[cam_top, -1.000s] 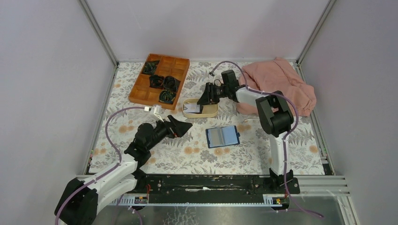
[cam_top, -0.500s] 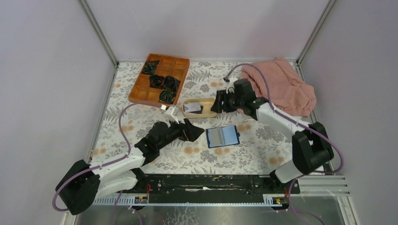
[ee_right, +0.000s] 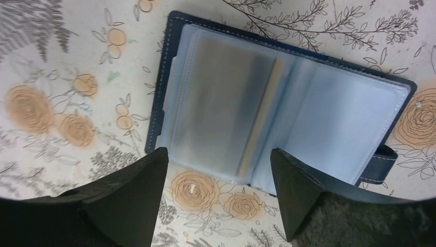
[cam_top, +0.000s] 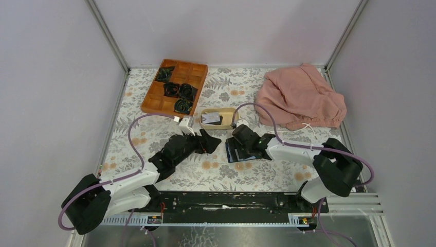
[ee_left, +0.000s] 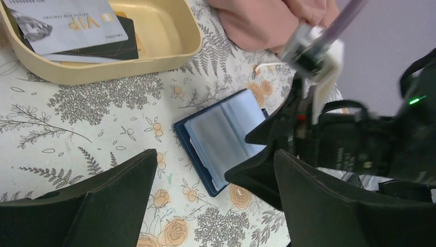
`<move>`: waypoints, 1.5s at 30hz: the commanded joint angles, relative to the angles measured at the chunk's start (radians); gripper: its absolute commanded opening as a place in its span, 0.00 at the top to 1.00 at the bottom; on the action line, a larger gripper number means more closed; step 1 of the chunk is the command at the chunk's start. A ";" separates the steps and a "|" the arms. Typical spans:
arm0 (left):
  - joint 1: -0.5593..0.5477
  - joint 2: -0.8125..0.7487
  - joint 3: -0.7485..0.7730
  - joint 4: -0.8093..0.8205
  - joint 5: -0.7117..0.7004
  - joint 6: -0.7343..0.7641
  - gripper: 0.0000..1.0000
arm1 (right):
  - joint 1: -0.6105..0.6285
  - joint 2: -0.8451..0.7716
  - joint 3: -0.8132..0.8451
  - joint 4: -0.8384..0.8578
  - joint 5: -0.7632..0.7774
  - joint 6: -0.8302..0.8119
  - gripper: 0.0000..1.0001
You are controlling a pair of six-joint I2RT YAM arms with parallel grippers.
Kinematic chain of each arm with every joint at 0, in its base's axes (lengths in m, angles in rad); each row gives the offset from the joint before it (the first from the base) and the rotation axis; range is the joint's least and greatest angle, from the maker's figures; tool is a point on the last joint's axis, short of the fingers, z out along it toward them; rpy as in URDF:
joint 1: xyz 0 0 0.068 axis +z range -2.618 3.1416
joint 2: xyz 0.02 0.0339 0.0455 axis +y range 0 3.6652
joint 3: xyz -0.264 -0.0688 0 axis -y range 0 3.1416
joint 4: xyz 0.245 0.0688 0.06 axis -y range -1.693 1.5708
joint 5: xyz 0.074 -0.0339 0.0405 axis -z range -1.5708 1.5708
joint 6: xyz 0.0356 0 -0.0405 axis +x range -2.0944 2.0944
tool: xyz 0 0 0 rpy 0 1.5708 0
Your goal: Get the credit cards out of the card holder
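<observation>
The only writing that can be read is "VIP" on the pale grey-white credit card (ee_left: 67, 20), seen from the left wrist; the smaller print beside it is too small to make out. That card lies on top of a black credit card (ee_left: 114, 43) inside a beige oval plastic dish (ee_left: 175, 43), which stands on the floral-patterned tabletop (ee_left: 77, 123).

The navy-blue folding card holder (ee_right: 288, 103) lies open and flat on the tabletop, just in front of the dish. The left arm stretches low across the tabletop. Its left gripper (cam_top: 208, 141) is spread wide and holds nothing, with its tips near the holder's left edge but apart from it. The right arm reaches leftward from its base. Its right gripper (cam_top: 239, 144) points down over the holder, jaws wide and empty.

The top view hides most of the holder under the right gripper. The right wrist view shows its light blue inside with frosted clear sleeves, a thin tan edge (ee_right: 262, 123) between two of them, and the snap tab (ee_right: 383, 159) at one end. Whether the fingertips (ee_right: 154, 170) touch the holder cannot be told. Only the top view shows an orange-brown compartment tray (cam_top: 154, 100) holding black coiled items; a crumpled pink cloth (cam_top: 301, 98) shows there and in the left wrist view.
</observation>
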 commanded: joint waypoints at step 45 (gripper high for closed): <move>-0.069 0.554 0.182 0.105 -0.057 0.016 0.45 | 0.057 -0.010 -0.010 0.110 0.033 0.133 0.80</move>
